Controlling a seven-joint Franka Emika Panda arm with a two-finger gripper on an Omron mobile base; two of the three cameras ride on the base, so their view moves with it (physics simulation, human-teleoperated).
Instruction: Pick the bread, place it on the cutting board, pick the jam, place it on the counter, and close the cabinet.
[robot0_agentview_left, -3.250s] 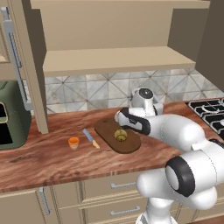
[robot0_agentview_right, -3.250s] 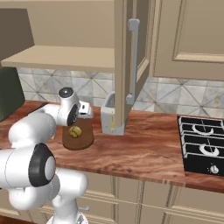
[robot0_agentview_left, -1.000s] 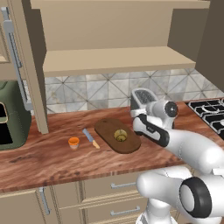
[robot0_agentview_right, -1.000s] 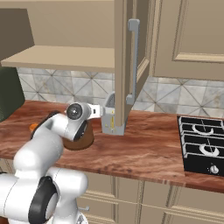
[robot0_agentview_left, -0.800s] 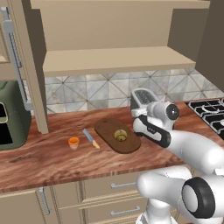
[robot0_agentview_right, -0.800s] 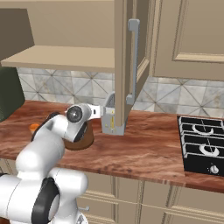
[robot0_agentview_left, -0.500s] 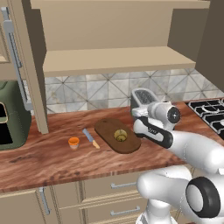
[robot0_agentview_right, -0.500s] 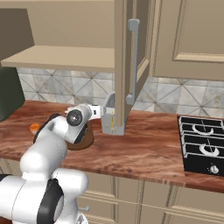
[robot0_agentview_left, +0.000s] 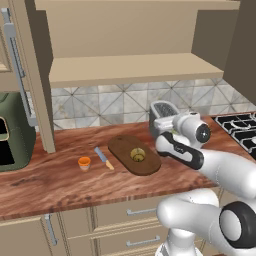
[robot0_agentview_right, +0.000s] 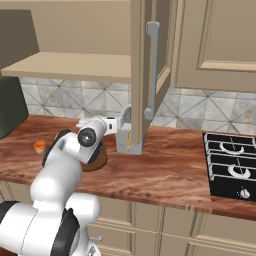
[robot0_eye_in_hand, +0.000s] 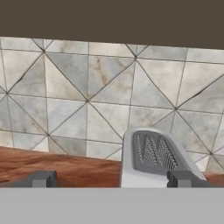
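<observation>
The olive-brown bread lies on the dark oval cutting board on the counter. Left of the board, the small orange jam stands on the worktop, also at the far left as the jam. My gripper is open and holds nothing, its fingertips wide apart. It hovers right of the board and faces a grey toaster and the tiled wall. The cabinet stands open, its shelf bare; its door juts out with a grey handle.
A small blue and orange utensil lies between the jam and the board. A green appliance stands at the left end of the counter. The black stove is to the right. The arm hides part of the cutting board in the right view.
My hand has left the board and swung right and back toward the grey toaster. The bread stays on the board; the jam has not moved.
</observation>
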